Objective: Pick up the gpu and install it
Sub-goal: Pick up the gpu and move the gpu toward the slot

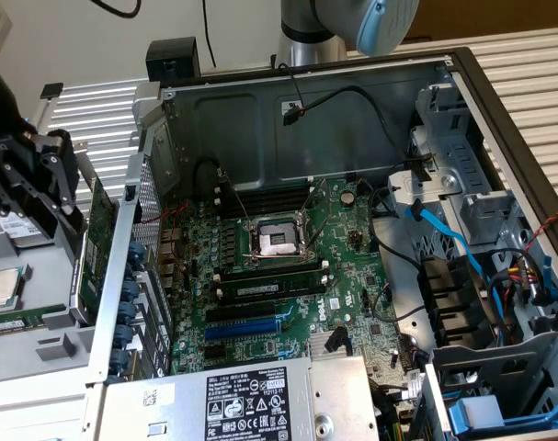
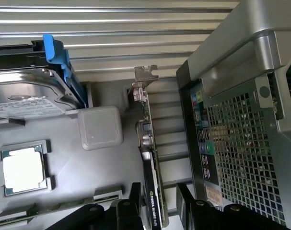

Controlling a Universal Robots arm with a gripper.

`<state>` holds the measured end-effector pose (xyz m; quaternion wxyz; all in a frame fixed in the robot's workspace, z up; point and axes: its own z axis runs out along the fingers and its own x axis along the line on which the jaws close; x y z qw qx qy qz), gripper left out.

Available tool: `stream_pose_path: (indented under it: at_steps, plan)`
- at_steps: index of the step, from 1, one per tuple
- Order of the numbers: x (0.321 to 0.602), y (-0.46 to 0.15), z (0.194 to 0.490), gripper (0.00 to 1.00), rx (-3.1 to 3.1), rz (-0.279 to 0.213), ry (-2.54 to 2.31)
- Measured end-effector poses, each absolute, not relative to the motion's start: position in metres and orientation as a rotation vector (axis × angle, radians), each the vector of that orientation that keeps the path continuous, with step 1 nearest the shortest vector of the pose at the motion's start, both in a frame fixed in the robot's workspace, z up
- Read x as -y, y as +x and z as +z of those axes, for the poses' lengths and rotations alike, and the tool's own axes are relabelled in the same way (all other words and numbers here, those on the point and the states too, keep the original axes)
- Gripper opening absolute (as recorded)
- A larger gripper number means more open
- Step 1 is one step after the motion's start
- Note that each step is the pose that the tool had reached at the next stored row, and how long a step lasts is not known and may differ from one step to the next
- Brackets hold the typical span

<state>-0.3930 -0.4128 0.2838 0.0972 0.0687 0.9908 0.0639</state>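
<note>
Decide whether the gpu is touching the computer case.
Apart. The wrist view shows a strip of slatted bench between the gpu and the computer case.

The arm point(image 1: 352, 23) stands at the exterior view's top; the hand point(image 1: 53, 179) at its left; fingers point(image 2: 134, 199) spread apart.

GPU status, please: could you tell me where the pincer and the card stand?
Pincer open, astride gpu, which stands on edge in tray. Not yet in case. Case wall close alongside.

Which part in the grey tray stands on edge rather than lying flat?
The gpu: this thin card with a silver bracket stands upright inside the tool, while the processor and hard drive lie flat.
</note>
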Motion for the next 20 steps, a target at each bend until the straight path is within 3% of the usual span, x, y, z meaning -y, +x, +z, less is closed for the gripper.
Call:
stream_pose_path:
  at_steps: [8, 10, 11, 20]
  plan:
    - [0.415, -0.391, 0.27, 0.43, -2.929, 0.199, 0.229]
    - [0.415, -0.391, 0.266, 0.44, -2.928, 0.201, 0.237]
    - [0.415, -0.39, 0.265, 0.51, -2.927, 0.202, 0.241]
    - [0.416, -0.39, 0.248, 0.51, -2.922, 0.209, 0.28]
